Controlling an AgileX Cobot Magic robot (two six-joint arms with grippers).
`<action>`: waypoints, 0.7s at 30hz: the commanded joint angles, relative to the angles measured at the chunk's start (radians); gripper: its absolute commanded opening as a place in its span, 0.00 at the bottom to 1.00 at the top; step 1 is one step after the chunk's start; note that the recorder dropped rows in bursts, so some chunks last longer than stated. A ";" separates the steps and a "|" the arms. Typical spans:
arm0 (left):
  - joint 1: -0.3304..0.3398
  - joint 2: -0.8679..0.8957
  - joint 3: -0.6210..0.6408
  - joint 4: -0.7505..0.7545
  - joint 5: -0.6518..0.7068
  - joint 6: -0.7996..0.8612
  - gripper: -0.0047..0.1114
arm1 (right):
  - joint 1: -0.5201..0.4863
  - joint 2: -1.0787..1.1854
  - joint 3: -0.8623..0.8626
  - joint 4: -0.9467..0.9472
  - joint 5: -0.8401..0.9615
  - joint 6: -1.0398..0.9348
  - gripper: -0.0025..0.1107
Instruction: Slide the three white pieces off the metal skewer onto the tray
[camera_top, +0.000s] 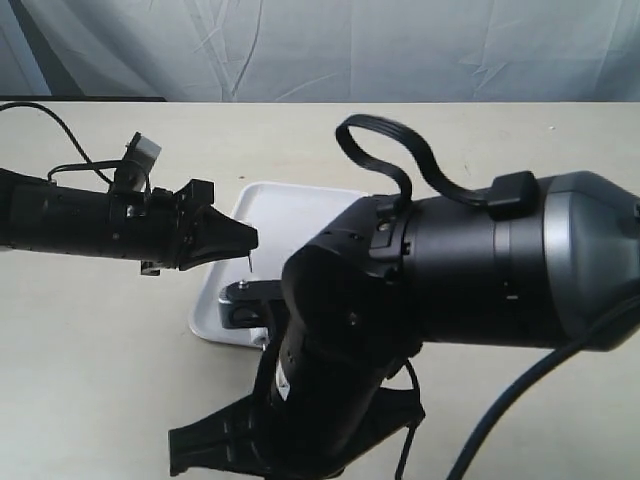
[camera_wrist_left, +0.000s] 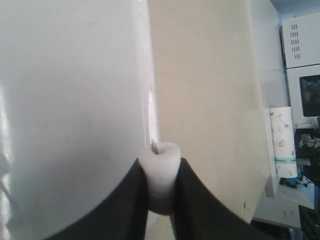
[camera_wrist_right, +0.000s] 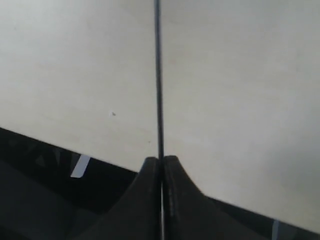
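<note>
White pieces counted: one white piece (camera_wrist_left: 160, 176), seen only in the left wrist view.
Piece appearance: a small, soft-looking white cylinder with rounded edges and a matte surface, slightly pinched at the sides where the pads press it.
Piece location: between the fingers of the left gripper (camera_wrist_left: 160, 164), raised over the line where the tray's rim meets the table.
Skewers counted: one metal skewer (camera_wrist_right: 158, 75).
Skewer appearance: very thin, straight, dark grey and wire-like. In the right wrist view it runs in a straight line out from the fingertips across the table (camera_wrist_right: 75, 75).
Skewer location: one end is clamped in the right gripper (camera_wrist_right: 161, 161). At the other end a short grey tip (camera_wrist_left: 155, 147) pokes out of the top of the white piece.
Trays counted: one tray (camera_top: 300, 205).
Tray appearance: flat, white and glossy, with rounded corners and a low raised rim.
Tray location: flat on the pale table (camera_top: 100, 350), partly hidden in the exterior view by the right arm's body.
Grippers counted: two.
Left gripper state: its two fingers are closed against opposite sides of the white piece. In the exterior view it (camera_top: 245, 238) reaches in from the left with its tip over the tray's left part.
Right gripper state: the fingers are pressed together with the skewer pinched in the seam between them, and no gap shows.
</note>
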 joint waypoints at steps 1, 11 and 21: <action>-0.002 -0.003 -0.045 -0.052 -0.095 0.003 0.18 | 0.069 -0.008 0.006 0.020 0.081 0.043 0.02; 0.000 -0.003 -0.062 -0.029 -0.089 -0.097 0.18 | 0.138 -0.008 0.006 -0.124 0.234 0.213 0.02; -0.019 -0.003 -0.062 0.025 0.000 -0.130 0.39 | 0.122 -0.008 0.006 -0.332 0.271 0.289 0.02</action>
